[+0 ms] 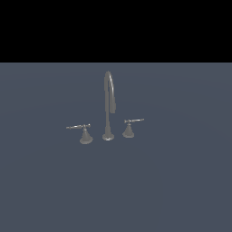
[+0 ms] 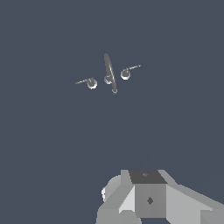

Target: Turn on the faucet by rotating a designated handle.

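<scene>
The faucet [image 1: 108, 106] stands on a flat grey-blue surface, its tall gooseneck spout in the middle. The handle [image 1: 83, 131], with the longer thin lever on a flared base, is on the exterior view's left of the spout. The smaller twin handle [image 1: 129, 128] is on the right. In the wrist view the faucet [image 2: 109, 72] is seen from high above, with the handle [image 2: 89, 82] and the twin [image 2: 127, 72] beside it. Only a grey blocky part of my gripper [image 2: 148, 197] shows there, far from the faucet. Its fingertips are not distinguishable. The arm is out of the exterior view.
The grey-blue surface [image 1: 172, 181] stretches all around the faucet. A black band fills the upper part of the exterior view.
</scene>
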